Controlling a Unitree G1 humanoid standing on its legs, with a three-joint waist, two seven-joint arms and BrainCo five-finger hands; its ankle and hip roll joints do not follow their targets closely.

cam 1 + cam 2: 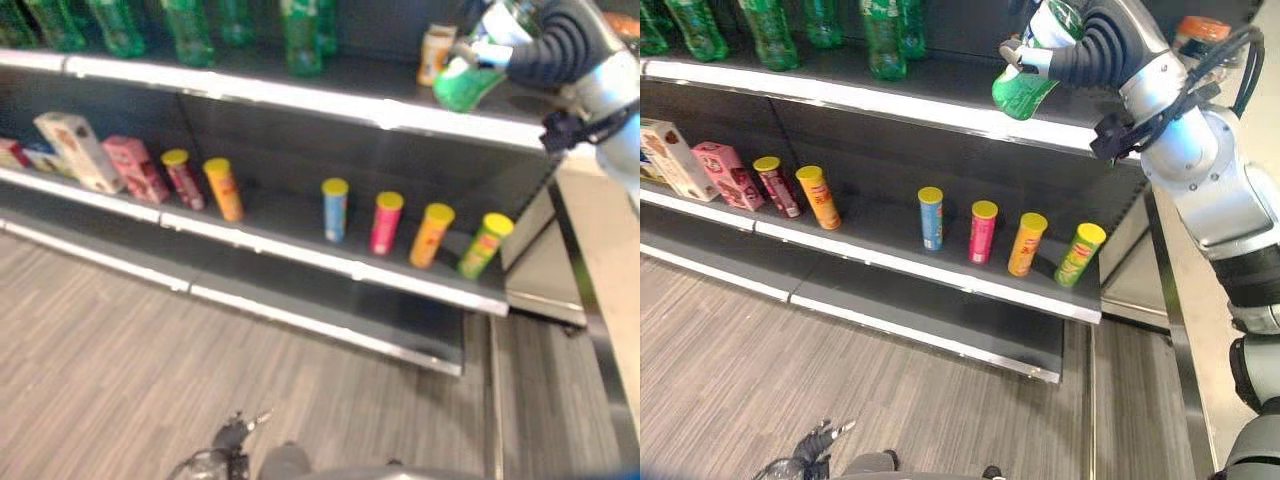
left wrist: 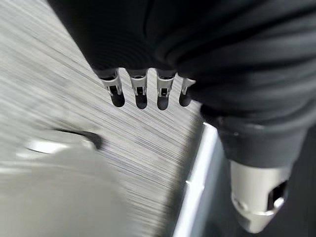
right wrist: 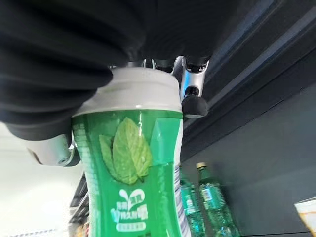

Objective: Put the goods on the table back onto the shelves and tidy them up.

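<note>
A green bottle (image 1: pixel 1024 88) with a white cap and a mint-leaf label (image 3: pixel 132 168) hangs tilted over the right part of the upper shelf (image 1: pixel 300 100). My right hand (image 1: pixel 1080 45) is shut round its top, with the fingers (image 3: pixel 192 94) curled over the cap. My left hand (image 1: pixel 820 442) hangs low over the floor with relaxed fingers (image 2: pixel 139 91) and nothing in it.
Several green bottles (image 1: pixel 300 35) and an orange-and-white carton (image 1: pixel 437 52) stand on the upper shelf. The middle shelf (image 1: pixel 300 252) carries boxes (image 1: pixel 80 150) at the left and several yellow-lidded tubes (image 1: pixel 385 222). A beige table (image 1: pixel 600 260) stands at the right.
</note>
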